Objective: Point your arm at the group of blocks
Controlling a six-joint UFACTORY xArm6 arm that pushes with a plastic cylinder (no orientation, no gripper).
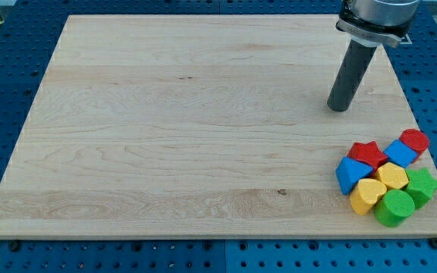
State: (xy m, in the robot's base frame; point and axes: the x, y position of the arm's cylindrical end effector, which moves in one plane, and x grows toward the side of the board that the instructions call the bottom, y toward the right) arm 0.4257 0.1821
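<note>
A tight group of blocks sits at the view's bottom right of the wooden board (165, 121): a red star (368, 153), a red round block (414, 140), a blue block (400, 153), a blue block (350, 174), a yellow block (392, 176), a yellow heart (367, 196), a green star-like block (422, 186) and a green round block (394, 208). My tip (339, 108) rests on the board above the group, a short gap from the red star. It touches no block.
The board lies on a blue perforated table (6, 91). The group sits close to the board's right and bottom edges. The arm's grey mount (374, 19) shows at the view's top right.
</note>
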